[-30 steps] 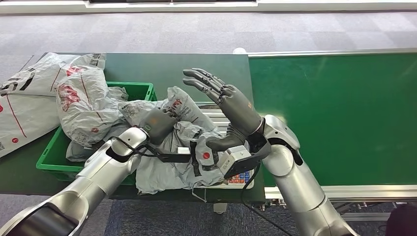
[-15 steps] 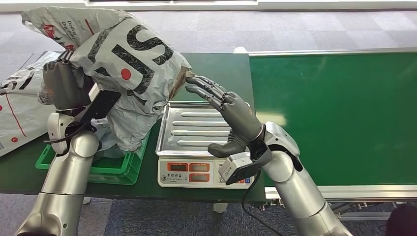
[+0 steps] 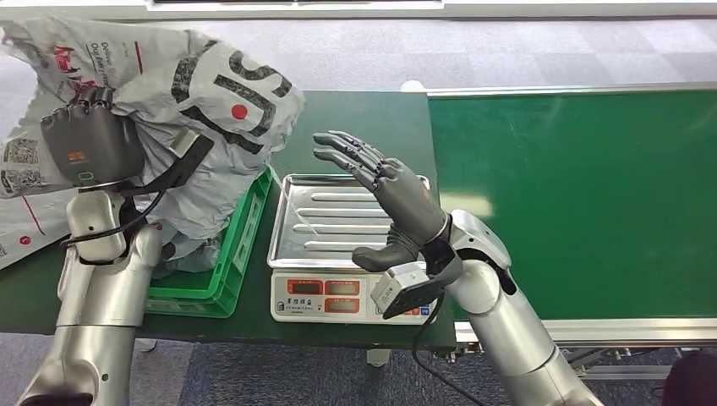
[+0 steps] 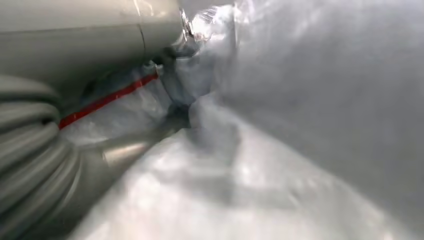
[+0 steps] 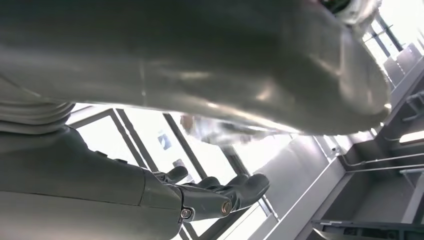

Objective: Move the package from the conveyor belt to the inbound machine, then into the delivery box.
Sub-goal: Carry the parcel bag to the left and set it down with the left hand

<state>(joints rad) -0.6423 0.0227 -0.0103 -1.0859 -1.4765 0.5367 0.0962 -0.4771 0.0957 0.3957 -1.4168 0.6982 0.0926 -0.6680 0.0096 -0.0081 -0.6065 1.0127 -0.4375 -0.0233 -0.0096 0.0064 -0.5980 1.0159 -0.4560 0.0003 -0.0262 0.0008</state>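
- Head view: one grey package (image 3: 211, 101), printed with black letters and red marks, is raised over the green delivery box (image 3: 241, 245), grasped by the left hand (image 3: 91, 144); its lower folds hang into the box.
- Half a second ago the package was lower and nearer the scale; it now sits further left, clear of the tray.
- One right hand (image 3: 385, 190) hovers released above the scale's steel tray (image 3: 330, 220), fingers spread, much as before.
- One inbound machine (image 3: 338, 296), a scale with orange displays, stands on the dark green surface (image 3: 355, 127) beside the box.
- More grey bags (image 3: 21, 203) lie at far left; their number is unclear.
- One green conveyor belt (image 3: 583, 194) lies to the right.
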